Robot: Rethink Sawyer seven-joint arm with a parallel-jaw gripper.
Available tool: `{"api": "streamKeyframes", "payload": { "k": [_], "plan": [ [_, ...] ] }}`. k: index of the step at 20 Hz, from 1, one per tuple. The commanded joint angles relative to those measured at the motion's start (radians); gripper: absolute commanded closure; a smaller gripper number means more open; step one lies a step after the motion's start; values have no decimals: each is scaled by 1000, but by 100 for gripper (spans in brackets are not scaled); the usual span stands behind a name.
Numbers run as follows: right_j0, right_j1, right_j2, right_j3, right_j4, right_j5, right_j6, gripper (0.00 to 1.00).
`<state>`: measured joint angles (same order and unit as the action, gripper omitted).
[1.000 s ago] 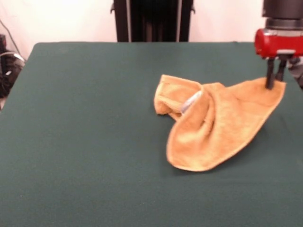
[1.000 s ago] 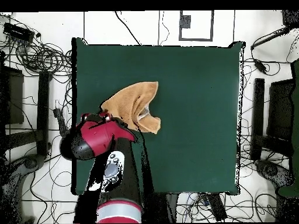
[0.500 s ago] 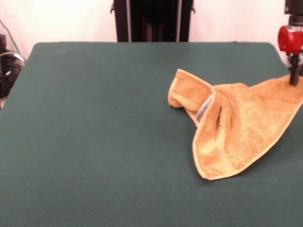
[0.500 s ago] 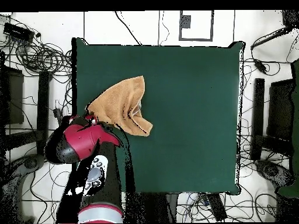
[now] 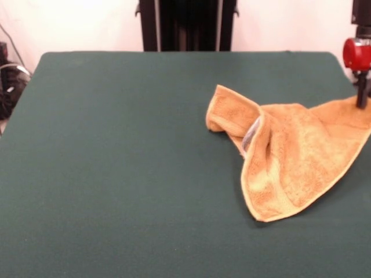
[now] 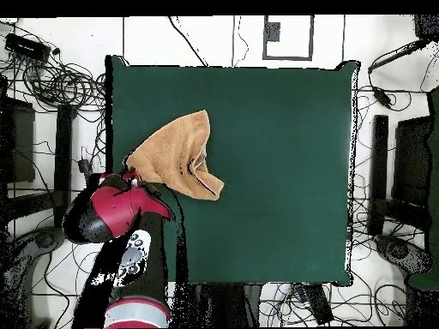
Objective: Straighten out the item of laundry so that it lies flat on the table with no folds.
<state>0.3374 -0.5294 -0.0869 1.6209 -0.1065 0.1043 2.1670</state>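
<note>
On my front camera, going left to right, I first saw a wide stretch of bare green table (image 5: 116,162). Right of centre lay the golden-orange hand towel (image 5: 290,156), crumpled rather than flat. Its end farthest from the claw was doubled over into a thick fold, with a pale strip, probably a label, showing in the crease. From there the cloth fanned out toward the claw, one rounded corner drooping toward the camera side of the table. At the right edge stood the claw (image 5: 363,103), dark fingers under a red body, planted on the towel's outermost corner. It looked clamped on that corner, though the frame edge cut off part of it, so I only took that as likely.

On my overhead camera the red arm (image 6: 111,214) partly hid the claw. The towel (image 6: 176,158) spread away from the arm, near the table's (image 6: 274,171) left edge.
</note>
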Motion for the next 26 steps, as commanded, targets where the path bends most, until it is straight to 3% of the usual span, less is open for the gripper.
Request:
{"api": "streamKeyframes", "payload": {
  "k": [1, 7, 12, 15, 19, 21, 23, 24, 25, 26],
  "plan": [
    [43, 3, 19, 78, 100, 21, 231, 100],
    [53, -25, 34, 104, 144, 33, 234, 100],
    [135, -99, -7, 127, 237, 161, 287, 100],
    [118, -183, 18, 165, 261, 261, 250, 100],
    [14, -388, 94, 325, 268, 388, 117, 100],
    [-19, -443, 99, 355, 260, 444, 57, 100],
    [-40, -397, 122, 355, 244, 339, 58, 100],
    [-49, -319, 150, 339, 228, 193, 97, 100],
    [-18, -210, 129, 280, 197, 7, 170, 100],
    [40, -164, 63, 236, 189, -81, 216, 100]
  ]
}}
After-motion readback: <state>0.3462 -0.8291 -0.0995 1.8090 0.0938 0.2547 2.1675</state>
